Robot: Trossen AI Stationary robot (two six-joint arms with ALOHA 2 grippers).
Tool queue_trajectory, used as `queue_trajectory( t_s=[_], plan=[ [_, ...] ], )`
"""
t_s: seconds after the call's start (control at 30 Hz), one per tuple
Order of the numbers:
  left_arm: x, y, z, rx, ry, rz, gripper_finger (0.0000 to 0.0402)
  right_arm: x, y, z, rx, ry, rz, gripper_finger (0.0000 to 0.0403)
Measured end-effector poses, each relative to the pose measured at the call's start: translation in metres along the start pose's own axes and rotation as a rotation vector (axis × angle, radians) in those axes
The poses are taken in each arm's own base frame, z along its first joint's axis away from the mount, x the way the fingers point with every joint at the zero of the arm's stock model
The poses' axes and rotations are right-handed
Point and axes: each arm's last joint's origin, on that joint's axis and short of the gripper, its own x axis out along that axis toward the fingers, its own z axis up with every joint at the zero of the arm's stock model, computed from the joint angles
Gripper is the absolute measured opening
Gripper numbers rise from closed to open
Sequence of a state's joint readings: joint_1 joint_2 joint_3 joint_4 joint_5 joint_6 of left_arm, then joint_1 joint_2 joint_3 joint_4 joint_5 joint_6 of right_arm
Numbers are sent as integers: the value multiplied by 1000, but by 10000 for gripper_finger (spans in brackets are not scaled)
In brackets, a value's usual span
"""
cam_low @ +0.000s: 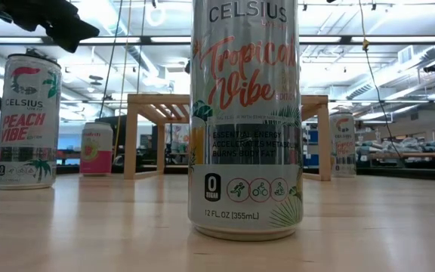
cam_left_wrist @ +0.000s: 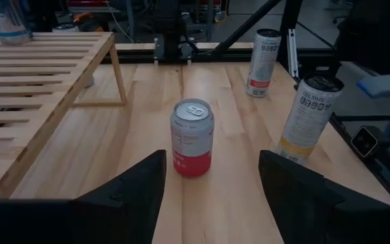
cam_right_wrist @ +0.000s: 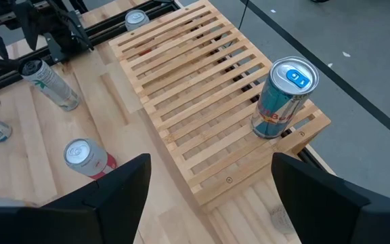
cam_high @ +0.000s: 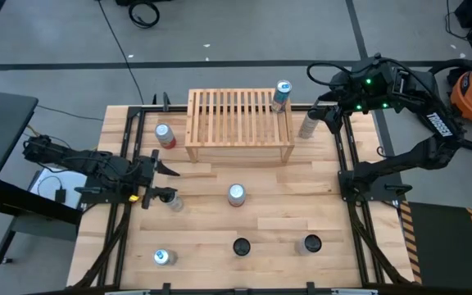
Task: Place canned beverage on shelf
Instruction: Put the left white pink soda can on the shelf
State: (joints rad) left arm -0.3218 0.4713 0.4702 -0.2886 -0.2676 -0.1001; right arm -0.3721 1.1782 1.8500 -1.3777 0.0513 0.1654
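The light wooden shelf [cam_high: 240, 123] stands at the table's far middle. A blue can [cam_high: 282, 94] stands upright on its slatted top at the far right corner and also shows in the right wrist view [cam_right_wrist: 284, 98]. My right gripper [cam_right_wrist: 208, 196] is open and empty above the shelf's right end [cam_right_wrist: 249, 169]. My left gripper [cam_high: 164, 182] is open and empty, high over the table's left. It points at a short red-and-white can [cam_left_wrist: 192, 137] that stands upright at the table's middle [cam_high: 236, 194]. A tall can [cam_high: 173, 202] stands beside the left gripper's near finger.
A red can [cam_high: 165, 136] stands left of the shelf and a tall can [cam_high: 308, 124] right of it. More cans stand near the front edge [cam_high: 164, 257], [cam_high: 242, 246], [cam_high: 311, 243]. A Celsius can [cam_low: 246, 113] fills the low view.
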Motion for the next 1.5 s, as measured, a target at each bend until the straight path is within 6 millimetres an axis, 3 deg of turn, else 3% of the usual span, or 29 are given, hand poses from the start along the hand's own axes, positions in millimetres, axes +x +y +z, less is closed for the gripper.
queue_trajectory(
  t_s=[0.83,1.23,1.5],
  plan=[
    [0,0,3,103,-27,-3,245,0,0,0,15,0,0,316],
    [0,0,2,83,-20,-4,347,0,0,0,7,0,0,316],
    [0,-1,3,79,-28,-6,355,0,0,0,8,0,-1,316]
  ],
)
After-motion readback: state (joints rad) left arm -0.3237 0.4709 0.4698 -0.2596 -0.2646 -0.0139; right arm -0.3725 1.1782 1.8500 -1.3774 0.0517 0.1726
